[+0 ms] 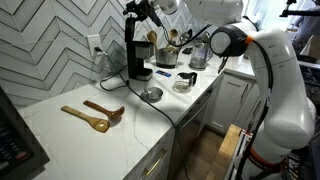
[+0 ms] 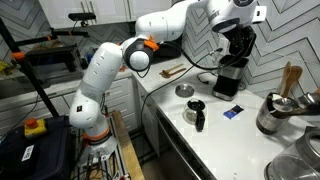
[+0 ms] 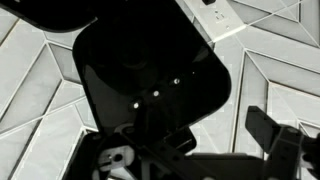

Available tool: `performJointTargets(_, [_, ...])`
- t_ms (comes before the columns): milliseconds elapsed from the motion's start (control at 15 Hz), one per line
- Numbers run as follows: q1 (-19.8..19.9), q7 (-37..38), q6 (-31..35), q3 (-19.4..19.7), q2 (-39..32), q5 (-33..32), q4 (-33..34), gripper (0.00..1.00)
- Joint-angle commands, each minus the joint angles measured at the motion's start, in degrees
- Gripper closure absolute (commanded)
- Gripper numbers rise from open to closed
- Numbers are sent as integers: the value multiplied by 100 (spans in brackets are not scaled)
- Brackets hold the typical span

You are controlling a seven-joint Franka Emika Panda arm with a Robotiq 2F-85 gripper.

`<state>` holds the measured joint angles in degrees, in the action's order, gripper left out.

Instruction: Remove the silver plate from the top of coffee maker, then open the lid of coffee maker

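**Black machine, white table, herringbone wall**

The coffee maker (image 1: 134, 52) is black with a silver band. In the wrist view its lid (image 3: 150, 75) is glossy black with a few small bright glints. The silver plate (image 1: 151, 94) is shiny metal grey against the white table (image 1: 60, 135). Brown wooden spoons (image 1: 95, 115) lie to its near left. The wall (image 1: 50, 40) has pale tiles in a herringbone pattern with darker joints. The arm (image 2: 100, 75) is white with an orange ring (image 2: 149, 45). A small blue item (image 2: 232, 112) lies on the table.

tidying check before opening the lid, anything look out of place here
The plate lies on the counter by the coffee maker, and wooden spoons lie loose further along. Nothing looks spilled or damaged.
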<state>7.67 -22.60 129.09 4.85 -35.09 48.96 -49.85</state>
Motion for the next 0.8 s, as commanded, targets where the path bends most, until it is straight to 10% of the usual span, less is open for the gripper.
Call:
performJointTargets(0, [55,-192,234,-172,-215,278,240,0])
performJointTargets(733, [-89,57,254,0,139,5,-79,0])
